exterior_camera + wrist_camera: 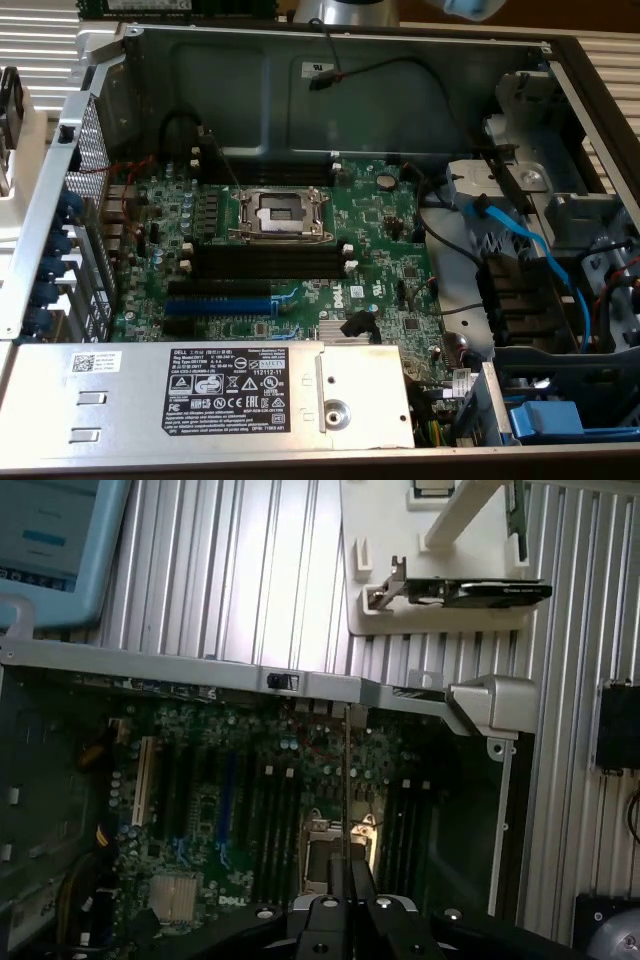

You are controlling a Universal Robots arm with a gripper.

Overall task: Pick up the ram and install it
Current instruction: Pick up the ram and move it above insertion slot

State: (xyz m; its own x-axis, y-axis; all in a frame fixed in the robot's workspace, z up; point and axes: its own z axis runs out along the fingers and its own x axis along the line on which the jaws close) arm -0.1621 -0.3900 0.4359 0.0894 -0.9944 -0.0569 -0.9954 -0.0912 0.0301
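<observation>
The ram (pixel 345 780) is being clamped edge-on by the gripper (pixel 350 868), its long axis running parallel to the black slots (pixel 265 262) at the exterior view's centre.

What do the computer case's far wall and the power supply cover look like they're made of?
Far wall: seemingly bare sheet metal, dull grey, with a folded top edge and a stamped slot. Power supply cover: likely sheet metal too, brighter silver, with punched tabs and a stuck-on label.

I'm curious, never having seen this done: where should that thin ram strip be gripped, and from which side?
Pinch its two flat faces near one edge, approaching from that edge. The ram is a thin flat strip, seen edge-on here; the end effector seems to hold it so.
</observation>
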